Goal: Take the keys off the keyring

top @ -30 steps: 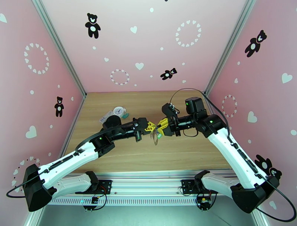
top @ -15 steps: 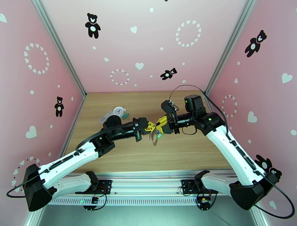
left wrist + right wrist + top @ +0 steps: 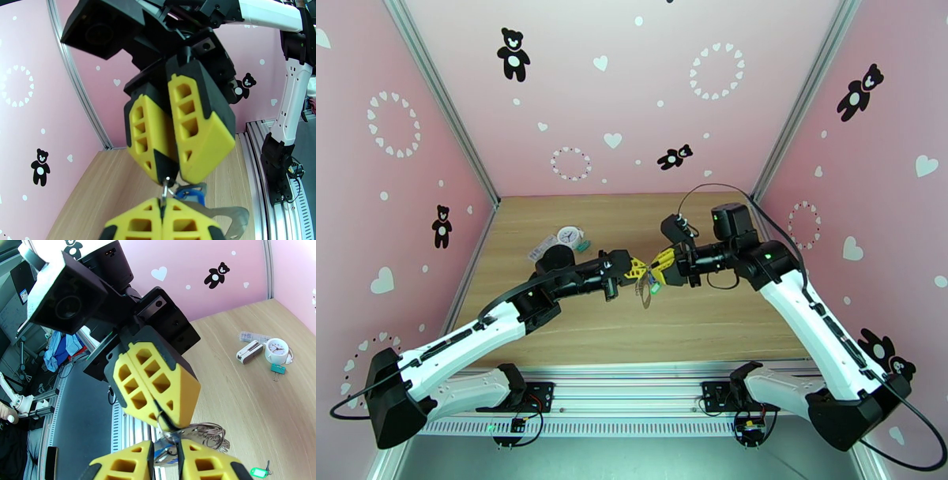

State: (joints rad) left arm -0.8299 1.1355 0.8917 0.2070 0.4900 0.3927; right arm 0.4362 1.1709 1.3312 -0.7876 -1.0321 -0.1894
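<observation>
Just below the middle of the top view, the flat mauve-brown D-shaped keyring (image 3: 643,294) is held up over the wooden table (image 3: 577,316). It is hung by a small metal ring (image 3: 164,195) at its straight edge, on which the left jaws are clamped fully closed. The right jaws are met tip to tip with the left ones and are drawn almost together on the tiny key with the blue plastic tag (image 3: 190,194), which is largely hidden by the yellow pads. A second tiny key with a bright green tag (image 3: 258,471) is seen loose on the table at the lower right of the right wrist view. A white round clock-face charm (image 3: 276,349) and a small teal clip (image 3: 278,368) are seen at the upper right, close together.
</observation>
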